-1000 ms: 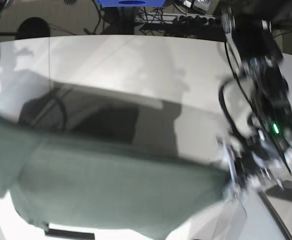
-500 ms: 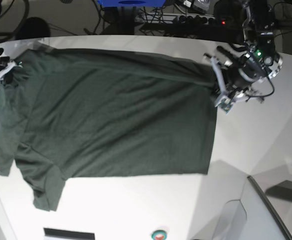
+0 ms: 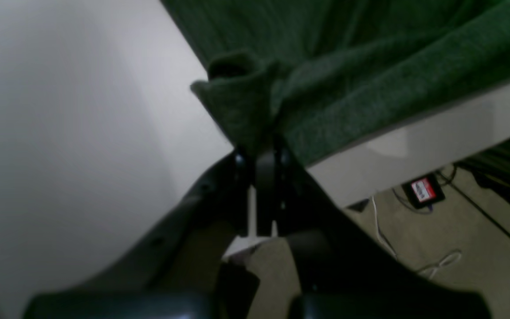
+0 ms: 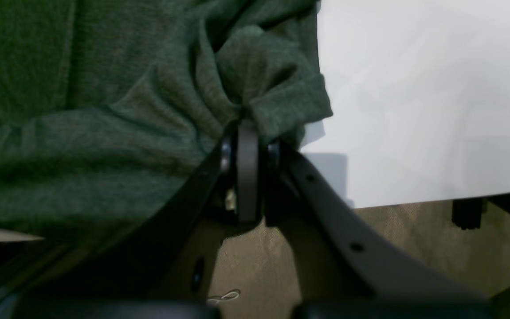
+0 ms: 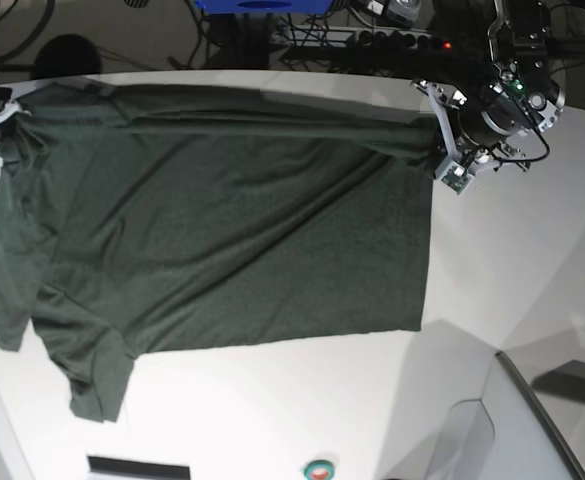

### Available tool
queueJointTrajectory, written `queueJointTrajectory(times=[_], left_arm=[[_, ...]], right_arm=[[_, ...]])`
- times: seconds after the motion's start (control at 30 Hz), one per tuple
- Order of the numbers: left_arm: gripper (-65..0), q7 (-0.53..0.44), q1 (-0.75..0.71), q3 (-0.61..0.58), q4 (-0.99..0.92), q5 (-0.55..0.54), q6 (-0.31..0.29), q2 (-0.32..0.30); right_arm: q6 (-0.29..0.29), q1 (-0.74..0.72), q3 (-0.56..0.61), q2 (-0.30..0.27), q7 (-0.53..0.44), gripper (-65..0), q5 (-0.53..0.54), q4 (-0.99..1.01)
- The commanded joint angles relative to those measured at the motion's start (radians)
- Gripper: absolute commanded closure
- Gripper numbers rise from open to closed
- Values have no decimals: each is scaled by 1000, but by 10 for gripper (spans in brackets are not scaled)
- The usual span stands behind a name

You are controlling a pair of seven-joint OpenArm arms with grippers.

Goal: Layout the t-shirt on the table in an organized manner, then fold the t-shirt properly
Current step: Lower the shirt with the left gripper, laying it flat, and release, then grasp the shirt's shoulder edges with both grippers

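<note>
Across white counter (image 5: 272,410), dark green t-shirt (image 5: 222,230) spread flat, far edge along curved rim. Beyond rim: floor, cables (image 5: 372,40), blue object (image 5: 262,6). Right end effector (image 4: 248,133) cut off in base view. Both clamped on shirt corners, left end effector (image 3: 264,153) likewise.

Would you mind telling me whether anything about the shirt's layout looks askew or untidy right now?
Yes: the t-shirt lies crooked on the table, with diagonal creases, and its far edge stays bunched where the left claw and right claw pinch it.
</note>
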State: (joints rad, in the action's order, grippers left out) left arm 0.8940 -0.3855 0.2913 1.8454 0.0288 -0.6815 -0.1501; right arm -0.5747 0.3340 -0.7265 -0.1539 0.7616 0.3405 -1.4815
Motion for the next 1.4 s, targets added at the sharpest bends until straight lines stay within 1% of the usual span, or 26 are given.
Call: queueJointTrajectory(times=[0.0,0.07,0.1,0.17,0.23,0.33,0.4,0.47,0.53,0.6,0.63,0.67,0.77,0.9,0.97,1.0,1.03,1.07,1.1,1.13,1.17,1.2,1.23,1.27,1.3,1.37], left_arm=[[0,-8,3,4,17,3,3,-9],[0,-2,-2,3,20,3,3,-12],[0,-2,-11,3,23,3,3,-26],[0,0,-25,-19,26,3,3,-52],[0,0,-46,-45,27,3,4,-81],[0,0,-71,-45,27,3,4,-88],[-127,0,-82,-43,29,3,4,-90],[-248,0,-89,-43,36,-7,3,-104],[-351,0,-89,-43,55,-7,3,-104],[-398,0,-89,-43,81,-7,3,-104],[-400,1,-91,-43,95,-7,3,-104],[-397,1,-91,-42,106,-7,3,-104],[-397,1,-91,-10,122,-8,3,-107],[-397,1,-51,101,125,-8,3,-102],[-392,1,6,131,116,-8,3,-102],[-372,1,39,136,109,-8,3,-101],[-314,1,78,133,98,-8,3,-101],[-222,1,121,131,87,-8,3,-96],[-87,1,168,130,67,-8,3,-76],[0,1,214,119,44,-5,3,-50],[0,1,263,101,9,1,7,-30],[0,1,297,82,-29,3,7,-19],[0,0,333,50,-77,3,9,-9],[0,-3,363,16,-134,3,9,-3],[0,-6,388,-10,-194,3,10,5],[0,-29,426,-40,-303,1,10,22]], right_arm=[[8,9,-8,-19,-12,-8,10,-15],[8,14,-8,-19,-9,-11,10,-15],[8,14,-8,-19,-9,-26,10,-15],[8,15,-8,-19,-7,-95,9,-15],[12,21,-8,-19,-7,-198,9,-15],[83,24,-8,-17,-7,-311,10,-17],[123,24,-8,-13,-7,-333,10,-17],[130,24,-8,3,-7,-333,10,-28],[134,24,-8,9,-7,-333,10,-48],[137,26,-9,10,-7,-333,10,-78],[138,27,-9,10,-7,-333,10,-97],[144,29,-14,10,-7,-333,10,-110],[206,41,-81,17,-6,-335,10,-170],[207,44,-147,17,-6,-335,10,-249],[206,38,-141,12,-6,-330,10,-255],[206,35,-124,10,-7,-327,10,-253],[206,33,-95,10,-12,-323,10,-253],[206,30,-60,9,-14,-300,10,-253],[206,17,-28,9,-14,-249,10,-252],[206,4,-2,9,-14,-185,10,-250],[206,-6,26,9,-14,-98,9,-245],[206,-16,44,9,-14,-27,9,-239],[206,-25,68,9,-14,0,9,-232],[206,-32,84,9,-14,-6,9,-224],[206,-36,98,9,-14,-29,9,-219],[206,-42,114,10,-14,-8,9,-215]])
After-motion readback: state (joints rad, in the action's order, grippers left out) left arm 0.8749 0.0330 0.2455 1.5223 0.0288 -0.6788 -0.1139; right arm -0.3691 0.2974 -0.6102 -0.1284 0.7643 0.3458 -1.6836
